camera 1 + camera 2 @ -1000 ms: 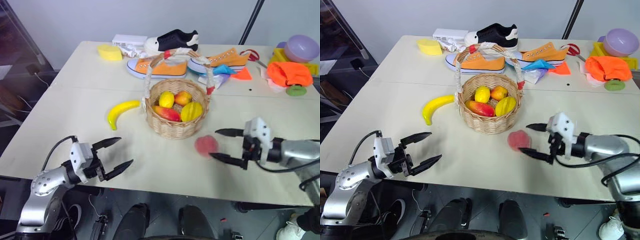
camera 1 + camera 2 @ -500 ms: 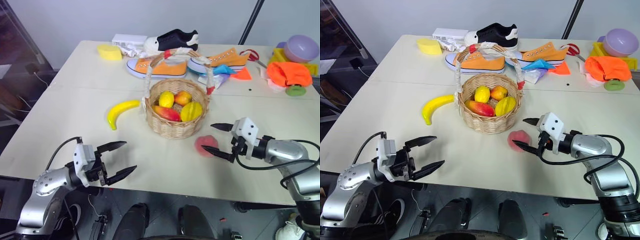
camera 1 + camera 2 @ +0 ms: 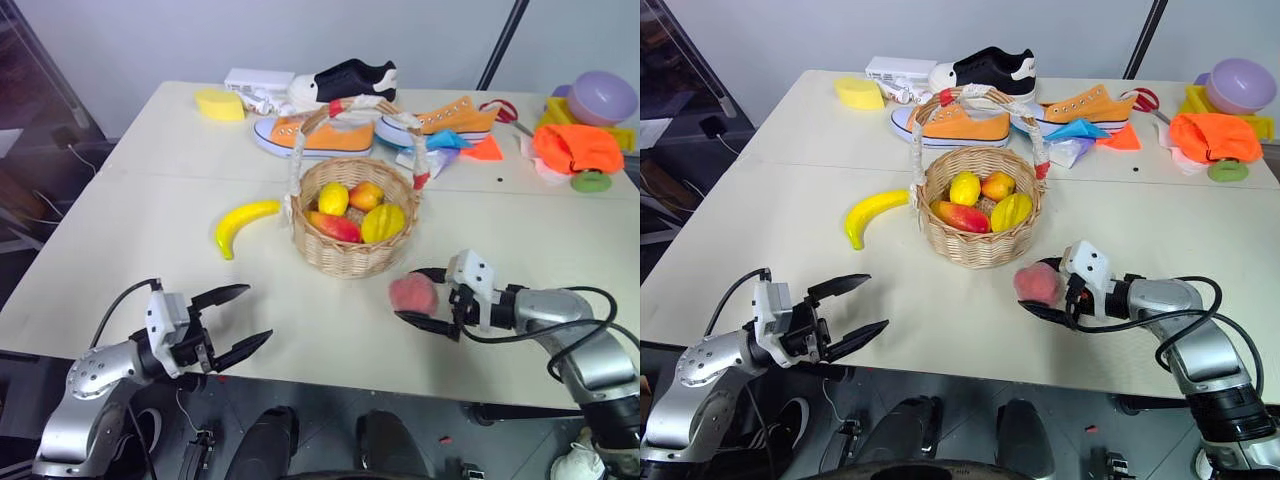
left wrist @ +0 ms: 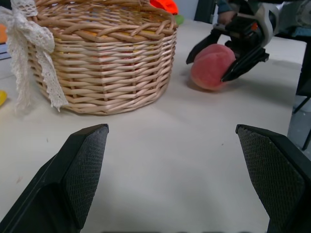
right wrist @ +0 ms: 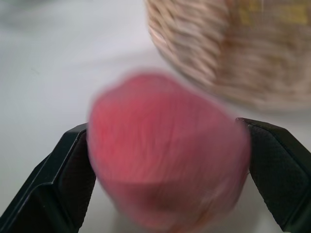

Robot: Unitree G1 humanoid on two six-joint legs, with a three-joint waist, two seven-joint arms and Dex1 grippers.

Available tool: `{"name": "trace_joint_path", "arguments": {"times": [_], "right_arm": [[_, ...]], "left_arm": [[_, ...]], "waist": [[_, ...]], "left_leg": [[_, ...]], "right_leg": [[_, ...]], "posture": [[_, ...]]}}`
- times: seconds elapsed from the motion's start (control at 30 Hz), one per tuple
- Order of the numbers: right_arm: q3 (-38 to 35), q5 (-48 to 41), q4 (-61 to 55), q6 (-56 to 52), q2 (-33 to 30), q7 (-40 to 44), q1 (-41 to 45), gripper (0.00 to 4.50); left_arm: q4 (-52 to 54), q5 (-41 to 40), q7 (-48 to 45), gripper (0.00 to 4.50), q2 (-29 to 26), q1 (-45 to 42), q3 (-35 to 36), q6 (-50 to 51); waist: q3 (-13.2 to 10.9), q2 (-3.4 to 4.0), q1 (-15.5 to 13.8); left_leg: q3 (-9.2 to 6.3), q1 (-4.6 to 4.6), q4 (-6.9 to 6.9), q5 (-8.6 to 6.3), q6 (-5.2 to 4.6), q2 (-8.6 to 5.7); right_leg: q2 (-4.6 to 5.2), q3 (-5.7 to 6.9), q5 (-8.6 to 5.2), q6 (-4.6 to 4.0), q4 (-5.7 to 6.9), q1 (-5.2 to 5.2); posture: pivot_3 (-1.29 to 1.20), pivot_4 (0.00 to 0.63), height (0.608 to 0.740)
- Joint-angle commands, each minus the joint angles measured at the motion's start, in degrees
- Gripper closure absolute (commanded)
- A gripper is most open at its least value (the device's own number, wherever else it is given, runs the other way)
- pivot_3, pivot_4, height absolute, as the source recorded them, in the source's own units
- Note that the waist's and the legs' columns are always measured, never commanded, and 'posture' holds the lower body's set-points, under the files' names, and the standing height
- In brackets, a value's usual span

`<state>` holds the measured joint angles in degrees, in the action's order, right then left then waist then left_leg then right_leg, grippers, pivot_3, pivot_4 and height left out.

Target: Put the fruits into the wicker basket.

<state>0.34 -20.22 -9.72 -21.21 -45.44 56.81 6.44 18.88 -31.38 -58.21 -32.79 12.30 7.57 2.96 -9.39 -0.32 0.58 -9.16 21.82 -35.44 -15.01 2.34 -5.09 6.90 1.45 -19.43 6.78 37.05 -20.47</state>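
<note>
The right gripper stands spread wide with the pink peach between its two fingers on the table just beside the wicker basket, while the left gripper hovers wide open and empty near the table's front edge.

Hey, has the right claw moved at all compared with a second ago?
Yes. The right claw has slid toward the wicker basket and now straddles the peach, open, one finger on each side. The peach itself has stayed put on the table.
</note>
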Motion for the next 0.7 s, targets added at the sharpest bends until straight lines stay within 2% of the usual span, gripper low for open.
{"name": "trace_joint_path", "arguments": {"times": [0.03,0.07,0.17,0.23,0.63,0.7], "right_arm": [[-1.05,0.61,-0.20,0.69,-1.16,0.80,0.69,0.02],[-1.05,0.45,-0.04,0.55,-1.10,0.92,0.71,0.02],[-1.55,0.30,0.28,0.68,-0.17,0.03,1.15,0.78],[-2.17,-1.03,-0.56,-0.19,0.51,-0.25,1.27,1.60],[-2.98,-2.23,-1.82,0.09,1.26,-0.03,0.62,1.60],[-3.45,-3.07,-1.67,-0.49,1.05,0.62,0.99,1.08]], "left_arm": [[1.97,-0.36,0.71,0.00,0.38,-0.16,1.13,-1.27],[1.89,-0.29,0.80,0.00,0.43,-0.27,1.15,-1.36],[1.92,-0.45,1.20,0.00,0.54,-0.59,1.17,-1.31],[1.78,-0.50,1.34,0.00,0.54,-0.63,1.25,-1.23],[1.19,-0.33,1.61,0.00,0.40,-1.20,1.54,-1.18],[1.21,-0.48,1.71,0.00,0.38,-1.31,1.66,-1.03]], "waist": [[0.00,0.00,0.02],[0.00,0.00,0.04],[0.00,0.00,0.03],[0.00,0.00,0.04],[0.00,0.00,0.05],[0.00,0.00,0.03]], "left_leg": [[0.00,0.00,0.00,0.00,0.00,0.00],[0.00,0.00,0.00,0.00,0.00,0.00],[0.01,0.00,0.00,0.00,0.00,0.00],[0.01,0.00,0.00,0.01,0.01,0.00],[0.00,0.00,0.00,0.01,0.01,0.00],[0.00,0.00,0.00,0.01,0.01,0.00]], "right_leg": [[0.00,0.00,0.00,0.00,0.01,-0.01],[0.00,0.00,0.00,0.00,0.01,-0.01],[0.00,0.00,0.00,0.00,0.00,0.00],[0.00,0.00,0.00,0.00,0.01,0.00],[-0.01,0.01,0.00,0.00,0.01,0.00],[0.00,0.01,0.00,0.00,0.01,0.00]], "posture": [[0.00,0.150,0.740],[0.00,0.150,0.740],[0.00,0.150,0.740],[0.00,0.150,0.740],[0.00,0.150,0.740],[0.00,0.150,0.740]]}}
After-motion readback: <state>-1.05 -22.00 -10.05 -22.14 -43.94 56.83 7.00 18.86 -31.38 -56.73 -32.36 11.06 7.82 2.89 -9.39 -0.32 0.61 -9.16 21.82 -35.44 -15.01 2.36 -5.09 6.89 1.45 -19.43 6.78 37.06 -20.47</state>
